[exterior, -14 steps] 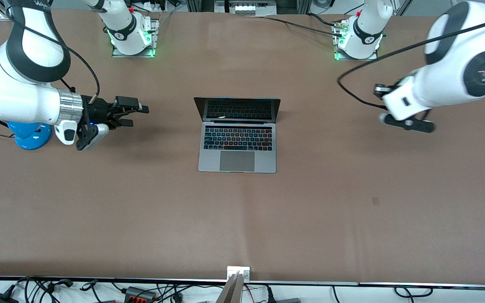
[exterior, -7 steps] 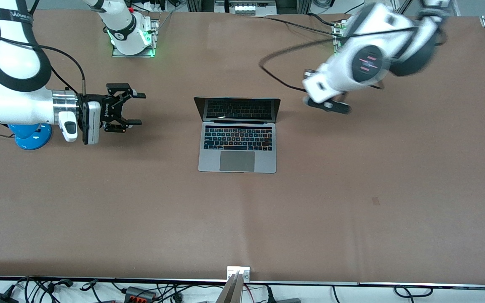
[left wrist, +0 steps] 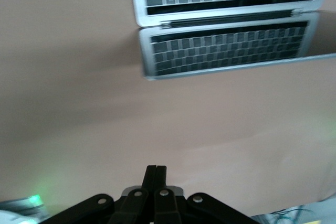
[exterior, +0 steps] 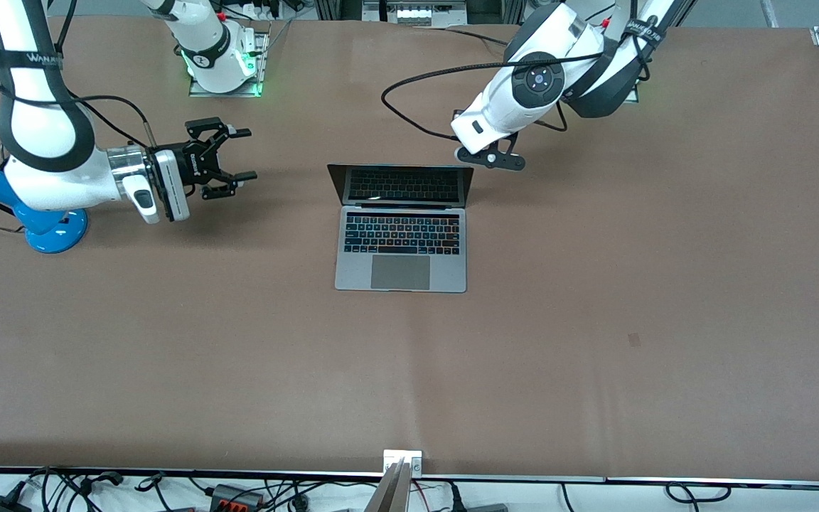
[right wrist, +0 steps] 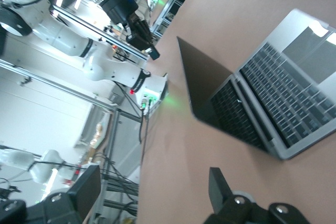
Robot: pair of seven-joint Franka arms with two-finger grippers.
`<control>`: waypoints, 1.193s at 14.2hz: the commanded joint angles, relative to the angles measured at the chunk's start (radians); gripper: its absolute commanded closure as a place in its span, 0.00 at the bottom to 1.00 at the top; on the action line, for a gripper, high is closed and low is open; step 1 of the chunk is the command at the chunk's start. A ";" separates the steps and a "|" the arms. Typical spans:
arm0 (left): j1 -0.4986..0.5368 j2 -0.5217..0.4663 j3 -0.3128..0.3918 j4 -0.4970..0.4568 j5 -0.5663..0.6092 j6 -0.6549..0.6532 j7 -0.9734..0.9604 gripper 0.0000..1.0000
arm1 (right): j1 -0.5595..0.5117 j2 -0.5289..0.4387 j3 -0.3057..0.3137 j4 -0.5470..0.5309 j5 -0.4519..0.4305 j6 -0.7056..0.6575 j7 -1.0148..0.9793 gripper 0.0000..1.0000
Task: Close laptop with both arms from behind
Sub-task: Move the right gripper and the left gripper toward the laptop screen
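Observation:
The laptop (exterior: 401,235) lies open at the table's middle, its dark screen upright and facing the front camera. My left gripper (exterior: 489,156) hangs over the table just beside the lid's upper corner, toward the left arm's end. In the left wrist view its fingers (left wrist: 156,174) are pressed together and empty, with the laptop (left wrist: 231,24) ahead. My right gripper (exterior: 247,153) is open and empty, level with the lid and well apart from it toward the right arm's end. The right wrist view shows its spread fingers (right wrist: 216,182) and the laptop (right wrist: 262,103) side-on.
A blue desk lamp (exterior: 33,213) stands under my right arm at the right arm's end of the table. The two arm bases (exterior: 225,71) glow green along the table's edge farthest from the front camera. Cables (exterior: 239,494) lie below the near edge.
My left arm has swung in from the left arm's end of the table to the laptop's lid corner. My right gripper has turned and shifted slightly toward the bases.

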 commanded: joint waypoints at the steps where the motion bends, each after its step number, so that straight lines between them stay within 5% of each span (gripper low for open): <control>1: 0.004 -0.022 -0.041 -0.076 -0.036 0.141 -0.015 0.99 | -0.011 -0.002 0.003 -0.056 0.035 -0.032 -0.023 0.94; 2: 0.004 -0.008 -0.056 -0.089 -0.036 0.191 -0.016 0.99 | -0.011 0.004 0.003 -0.064 0.035 -0.053 -0.023 1.00; 9: -0.038 0.052 -0.066 -0.094 -0.036 0.354 -0.016 0.99 | 0.090 0.122 0.011 -0.075 0.041 0.003 -0.008 1.00; 17: -0.038 0.056 -0.066 -0.088 -0.027 0.355 -0.010 1.00 | 0.290 0.211 0.011 -0.073 0.308 0.149 0.044 1.00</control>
